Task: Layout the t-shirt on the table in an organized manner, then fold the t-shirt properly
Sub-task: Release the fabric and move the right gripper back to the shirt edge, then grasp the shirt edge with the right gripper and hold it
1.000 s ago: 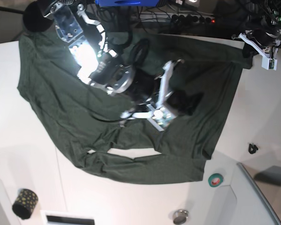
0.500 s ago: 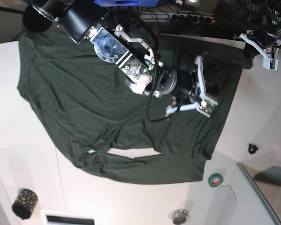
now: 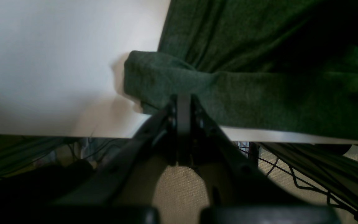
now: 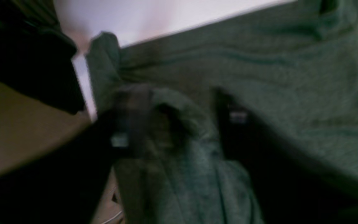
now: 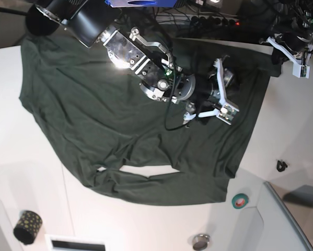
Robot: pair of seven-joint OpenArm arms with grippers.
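The table is broad and white, bare from 6 to 9 o'clock for spreading. The t-shirt sprawls across its middle, soft, light and limp; best taken at hems or corners. The right gripper hovers released over the cloth near 2 o'clock. The left gripper stays shut and empty just above the t-shirt's corner at the table edge.
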